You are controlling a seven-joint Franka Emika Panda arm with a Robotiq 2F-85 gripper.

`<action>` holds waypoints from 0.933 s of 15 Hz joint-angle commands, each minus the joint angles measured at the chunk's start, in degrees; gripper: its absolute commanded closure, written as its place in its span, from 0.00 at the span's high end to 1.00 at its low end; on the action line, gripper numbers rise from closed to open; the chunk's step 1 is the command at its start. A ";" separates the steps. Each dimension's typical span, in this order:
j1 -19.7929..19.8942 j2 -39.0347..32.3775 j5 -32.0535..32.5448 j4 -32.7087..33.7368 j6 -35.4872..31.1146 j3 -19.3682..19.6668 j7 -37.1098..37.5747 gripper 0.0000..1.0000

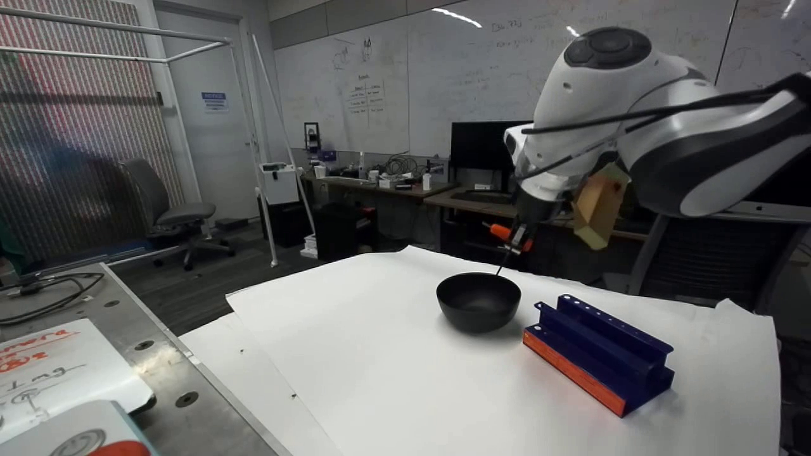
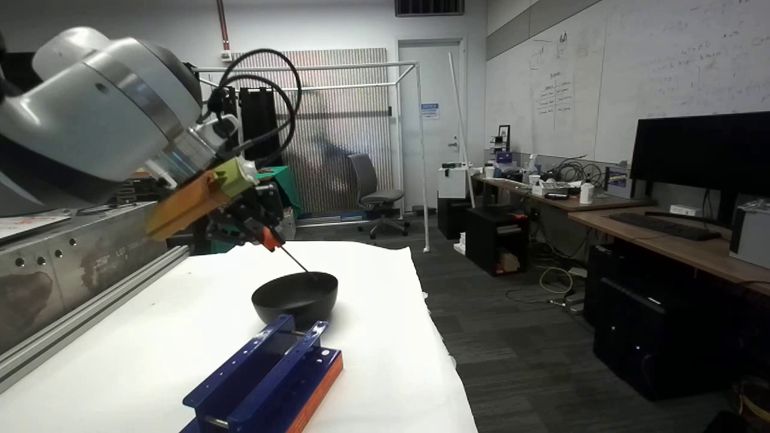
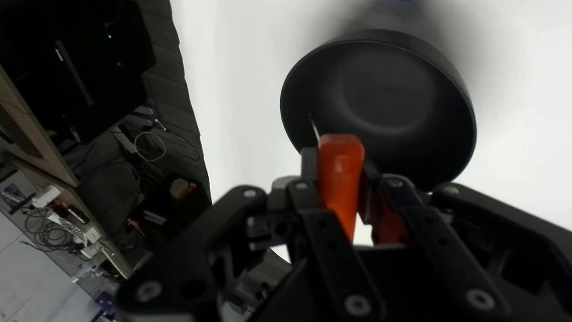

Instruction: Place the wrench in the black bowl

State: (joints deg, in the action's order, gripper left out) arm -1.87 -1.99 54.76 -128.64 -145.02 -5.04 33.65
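Read NOTICE, in an exterior view, at the top of the blue-and-white rectangular sign [image 1: 214, 102] on the pale grey door [image 1: 222, 152], above smaller lines too blurred to make out. Found faint dark marker writing and a small hand-drawn chart on the wide glossy whiteboard [image 1: 443, 82], and red and black scrawl on a white sheet [image 1: 89, 373] at lower left. Saw the white-and-black jointed robot arm [image 1: 576, 114] extended from the right and bent downward at the wrist, with the black two-fingered gripper [image 1: 518, 239] above the far rim of the round black bowl [image 1: 478, 313]. Found the bowl on the white-covered table [image 1: 380, 354], near the deep-blue ribbed metal rack [image 1: 595, 351] with an orange-red base. In an exterior view, read NOTICE on the same sign and, less surely, 250 among dark characters on the grey steel slab [image 2: 102, 273]. Saw the arm slanting down from upper left past an orange-and-yellow angular block [image 2: 186, 204], with an orange-red-handled tool [image 2: 271, 239] with a thin straight metal shaft tilted down to the right, tip over the inside of the bowl. Looked down, in the wrist view, along black fingers [image 3: 308, 197] clamped on both sides of the tool's handle, with the shaft aimed at the inner wall of the bowl. Could not tell contact between tip and bowl.
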 commanded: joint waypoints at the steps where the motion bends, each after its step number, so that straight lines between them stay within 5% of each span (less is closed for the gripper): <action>1: -0.18 -6.00 8.75 3.51 -2.82 0.91 11.28 0.07; 2: -0.45 -7.19 10.97 4.18 -2.77 1.10 13.93 0.21; 3: -0.69 -8.41 12.61 4.90 -2.84 1.01 16.33 0.21; 5: -1.16 -10.40 16.20 6.41 -2.20 0.95 20.39 0.09; 7: -1.56 -12.23 18.56 7.71 -1.81 0.85 23.12 0.10; 8: -1.70 -13.02 19.34 8.28 -1.71 0.82 23.91 0.40; 14: -2.25 -16.42 20.81 10.66 -1.42 0.81 26.35 0.86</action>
State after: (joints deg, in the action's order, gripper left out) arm -3.50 -16.71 73.52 -120.52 -146.74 -4.52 57.78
